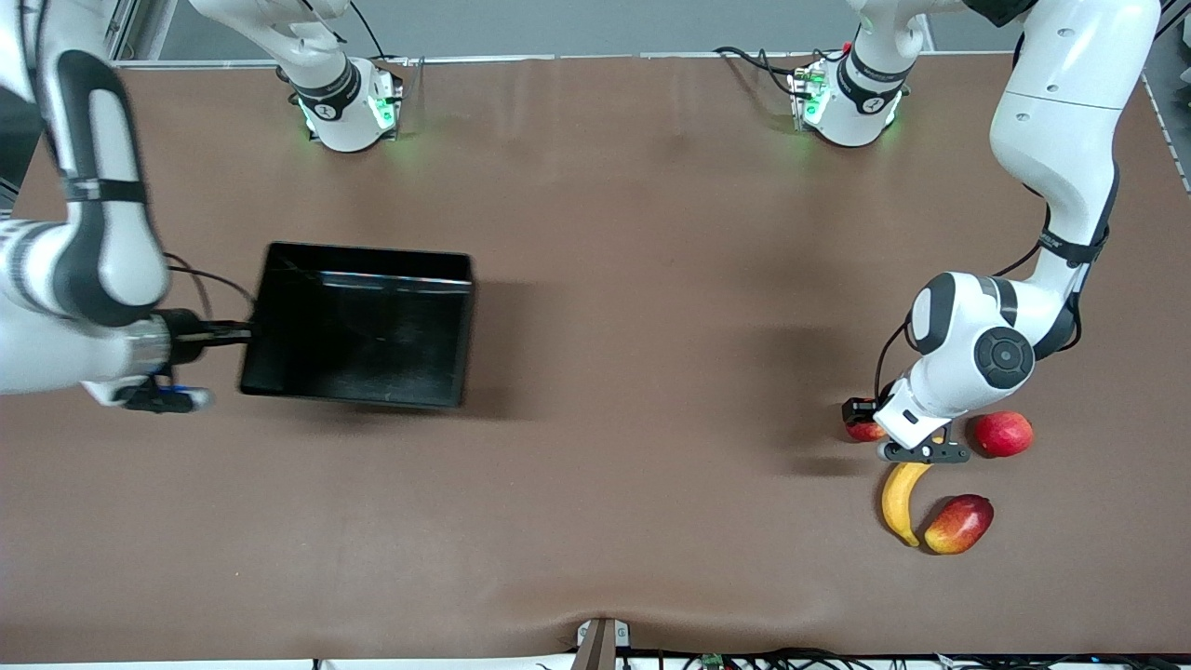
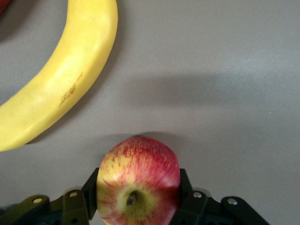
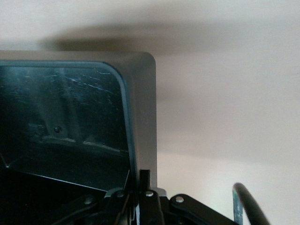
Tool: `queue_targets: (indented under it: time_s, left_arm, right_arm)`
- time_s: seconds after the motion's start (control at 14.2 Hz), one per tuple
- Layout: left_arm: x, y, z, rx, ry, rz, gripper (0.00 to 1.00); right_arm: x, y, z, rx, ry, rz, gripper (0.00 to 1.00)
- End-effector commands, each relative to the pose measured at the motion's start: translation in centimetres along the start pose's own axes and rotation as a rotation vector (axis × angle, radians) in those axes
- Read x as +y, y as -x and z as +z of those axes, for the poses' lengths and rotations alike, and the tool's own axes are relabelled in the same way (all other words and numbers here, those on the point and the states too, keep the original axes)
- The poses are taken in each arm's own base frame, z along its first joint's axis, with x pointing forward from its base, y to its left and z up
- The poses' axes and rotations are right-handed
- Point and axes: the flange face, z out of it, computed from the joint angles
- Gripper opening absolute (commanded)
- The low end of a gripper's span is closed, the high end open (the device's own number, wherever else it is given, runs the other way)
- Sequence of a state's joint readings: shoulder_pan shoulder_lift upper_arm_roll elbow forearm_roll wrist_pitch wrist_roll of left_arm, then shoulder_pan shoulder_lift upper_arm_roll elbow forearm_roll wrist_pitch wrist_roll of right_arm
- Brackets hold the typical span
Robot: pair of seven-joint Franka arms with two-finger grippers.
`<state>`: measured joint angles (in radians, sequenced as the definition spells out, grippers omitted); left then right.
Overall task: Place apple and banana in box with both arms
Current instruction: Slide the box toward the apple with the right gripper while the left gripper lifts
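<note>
The apple [image 2: 138,180], red with yellow streaks and its stem dimple showing, sits between the fingers of my left gripper [image 2: 138,199], which press on both its sides. In the front view only a red edge of the apple [image 1: 865,432] shows beside the left gripper [image 1: 919,453], at the left arm's end of the table. The banana [image 1: 901,501] lies just nearer the front camera and also shows in the left wrist view [image 2: 65,79]. My right gripper [image 1: 244,333] is shut on the end wall of the black box [image 1: 358,270]; the right wrist view shows the fingers [image 3: 145,180] pinching that wall [image 3: 143,103].
A plain red round fruit [image 1: 1003,434] lies beside the left gripper. A red-and-yellow mango-like fruit [image 1: 959,524] lies against the banana. The box casts a wide shadow toward the table's middle. The brown table [image 1: 651,326] stretches between box and fruits.
</note>
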<state>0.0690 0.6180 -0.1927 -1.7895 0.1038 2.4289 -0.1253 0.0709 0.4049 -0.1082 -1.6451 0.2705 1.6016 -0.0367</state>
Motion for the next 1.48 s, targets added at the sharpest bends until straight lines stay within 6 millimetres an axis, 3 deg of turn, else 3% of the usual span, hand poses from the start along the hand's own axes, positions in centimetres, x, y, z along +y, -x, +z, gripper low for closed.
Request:
queue_targets:
  time_s: [0.0,0.21,0.49,0.71,0.92,1.06,1.41]
  left_arm:
    - [0.8,-0.8,-2.8,0.016,-0.011,0.001,0.0]
    - [2.2,-1.2,-5.9,-0.004,-0.012,-0.009,0.0]
    - [5.4,-1.1,-8.9,-0.02,-0.006,-0.063,0.0]
    - [7.2,-1.1,-10.3,-0.02,-0.005,-0.105,0.0]
    - [9.8,-1.5,-12.7,-0.017,-0.011,-0.155,0.0]
    - [11.4,-1.7,-13.8,-0.01,-0.007,-0.188,0.0]
    - [16.9,-0.9,-14.1,0.003,-0.002,-0.312,0.0]
  right_arm:
    - [-6.2,0.6,-0.4,0.002,-0.025,0.034,0.0]
    - [-13.0,1.0,1.4,0.028,-0.048,0.054,0.0]
    - [-22.0,1.0,6.6,0.051,-0.064,0.117,0.0]
    - [-27.3,1.7,10.1,0.076,-0.075,0.085,0.0]
    - [-30.6,2.3,12.9,0.092,-0.086,0.057,0.0]
    - [-33.9,2.7,17.2,0.107,-0.062,0.065,0.0]
    - [-38.5,2.9,22.2,0.13,-0.032,0.015,0.0]
